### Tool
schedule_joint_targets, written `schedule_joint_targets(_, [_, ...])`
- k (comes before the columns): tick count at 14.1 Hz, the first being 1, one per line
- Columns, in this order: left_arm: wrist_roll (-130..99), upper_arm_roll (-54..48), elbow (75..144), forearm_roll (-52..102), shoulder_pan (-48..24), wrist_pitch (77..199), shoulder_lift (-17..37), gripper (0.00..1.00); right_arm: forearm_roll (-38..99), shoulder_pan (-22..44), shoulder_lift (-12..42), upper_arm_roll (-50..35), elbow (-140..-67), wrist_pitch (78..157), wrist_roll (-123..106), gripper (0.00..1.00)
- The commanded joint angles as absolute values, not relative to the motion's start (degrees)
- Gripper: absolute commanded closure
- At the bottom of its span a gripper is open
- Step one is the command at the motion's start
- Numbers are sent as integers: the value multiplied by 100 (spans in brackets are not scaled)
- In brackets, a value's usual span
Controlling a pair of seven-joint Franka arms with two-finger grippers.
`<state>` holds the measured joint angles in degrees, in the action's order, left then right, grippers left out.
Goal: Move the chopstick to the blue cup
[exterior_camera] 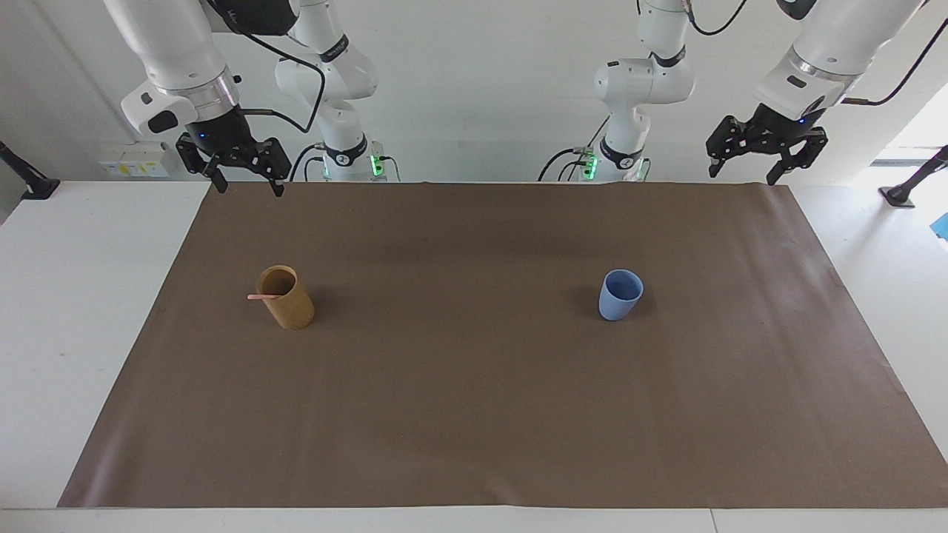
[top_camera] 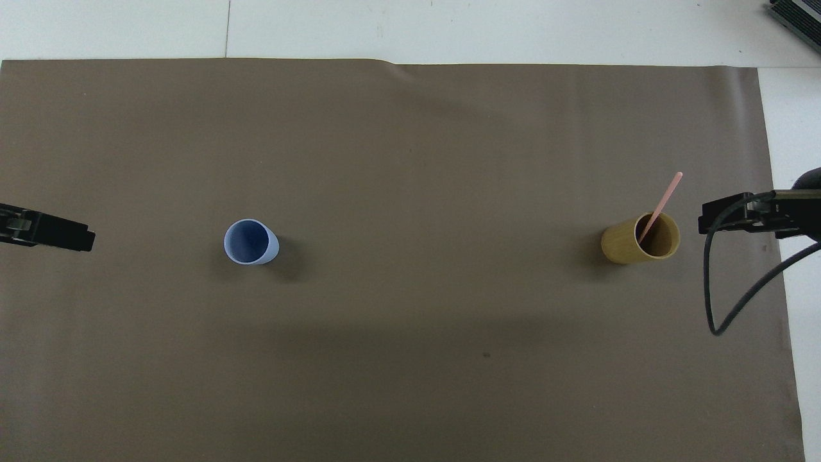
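Two grippers hang well apart, one raised over each short end of the brown mat (exterior_camera: pixel 474 414). The right gripper (exterior_camera: pixel 245 176) is over the middle of the mat's short edge at the right arm's end, its fingers spread apart and holding nothing. The left gripper (exterior_camera: pixel 746 164) is over the middle of the short edge at the left arm's end, likewise spread wide and empty. Neither touches anything.

Between the grippers, about midway across the mat, stand the two vessels, well apart from each other. The tan cylindrical holder (exterior_camera: pixel 287 299) sits upright toward the right arm's end. A single pale pink chopstick (exterior_camera: pixel 264 297) leans inside it, its upper end poking out past the rim and tilting toward the right arm's end of the table. Only one stick is visible; I cannot tell whether a second is hidden inside. The blue cup (exterior_camera: pixel 620 295) stands upright toward the left arm's end and looks empty in the overhead view.

By my reading the task has not begun: nothing has been lifted, and the whole job is left, namely grasping the stick, carrying it along the mat and dropping it into the cup.

Room for moving is generous. The stretch of mat between holder and cup carries nothing, and both vessels stand well in from every mat edge. From there to the mat's farthest edge nothing else shows, only a strip of white tabletop (exterior_camera: pixel 89 296) around it.
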<state>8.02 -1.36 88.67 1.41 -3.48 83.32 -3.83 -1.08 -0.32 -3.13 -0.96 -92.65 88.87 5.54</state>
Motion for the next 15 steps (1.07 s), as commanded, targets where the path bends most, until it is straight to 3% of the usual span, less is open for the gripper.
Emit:
schedule_joint_targets(1, [923, -185, 8965, 220, -246, 8279, -492, 0, -105, -61, -404, -114, -9352, 8895, 527, 0])
schedule_joint_targets(15, [871, -185, 9201, 228, -272, 8515, -440, 0, -35, -88, -404, -114, -9360, 8982, 519, 0])
